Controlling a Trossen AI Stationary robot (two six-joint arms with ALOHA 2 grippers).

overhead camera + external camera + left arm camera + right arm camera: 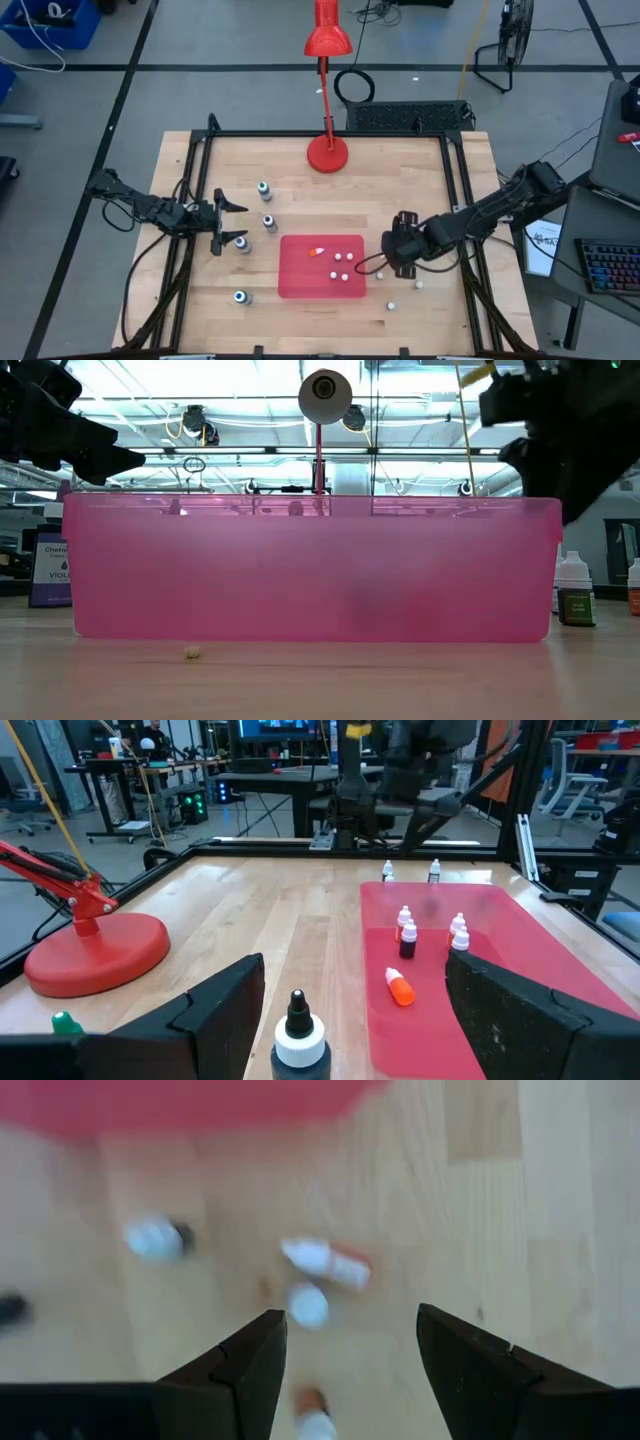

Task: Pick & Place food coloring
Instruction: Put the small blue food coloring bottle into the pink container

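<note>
The food coloring bottles are scattered. Several stand in the flat red tray (322,285), with an orange-tipped one (316,251) lying on its side. More stand on the wood left of the tray (269,223), and a few are off its right near corner (392,305). My left gripper (240,222) is open and level over the table's left part. A white-collared, dark-tipped bottle (300,1040) stands just ahead between its fingers, untouched. My right gripper (350,1315) is open and points down beside the tray's right edge, above loose bottles (308,1305).
The red desk lamp's base (327,153) stands at the far middle of the table. A black frame rail (462,200) runs along the table's sides. In the low view the tray's wall (300,580) fills most of the picture, with bottles (575,595) at its right.
</note>
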